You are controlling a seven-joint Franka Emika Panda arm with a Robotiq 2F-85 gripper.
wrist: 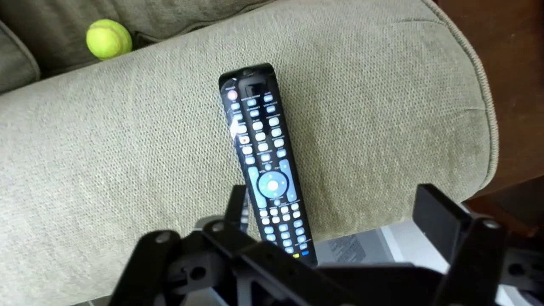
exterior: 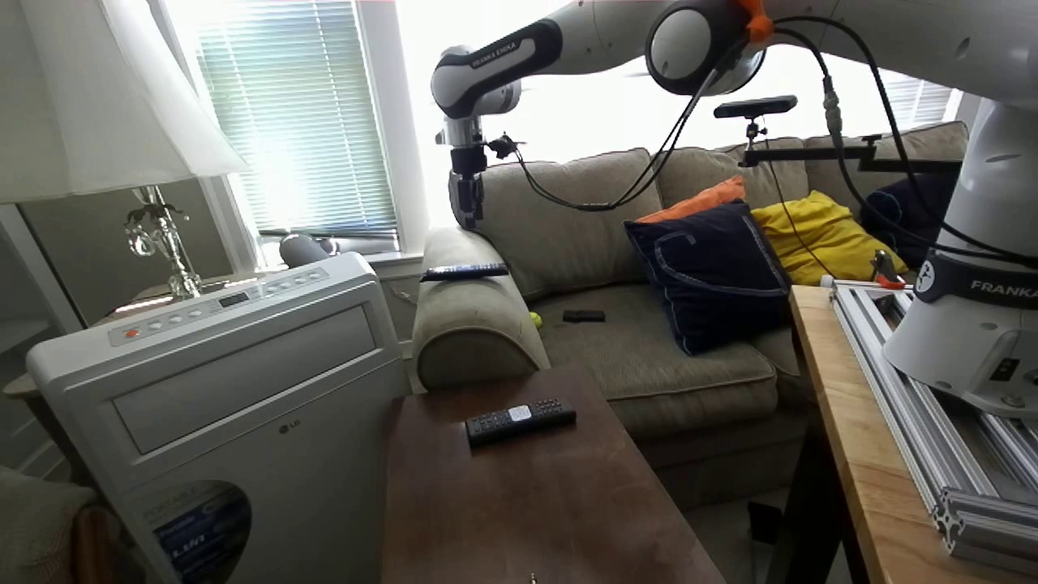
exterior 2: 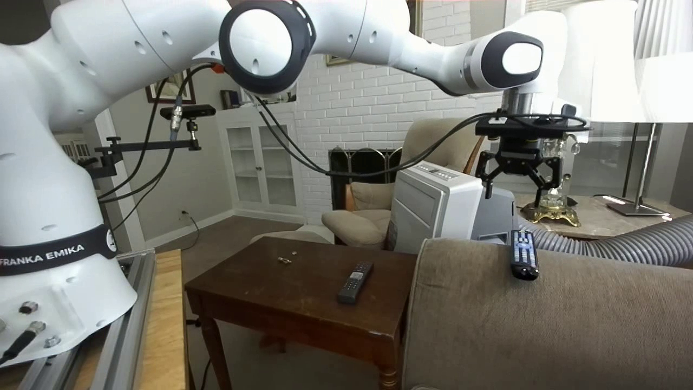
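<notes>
End effector (exterior 2: 513,195) hangs above black remote (wrist: 268,165) on sofa arm (wrist: 361,106), jaws wide, holding nothing. We guess lining-up step; next, get remote in middle, go down.

Black remote (wrist: 268,163) | blue and white buttons (wrist: 273,185) | face up, lying crosswise on couch armrest (wrist: 382,106)

2 btn'd remotes (wrist: 272,170) (exterior 2: 355,283), 1 unclear dk item (exterior: 584,315) on sofa (exterior: 649,365), 1 tennis ball (wrist: 109,39), 1 AC (exterior: 251,405)
</notes>
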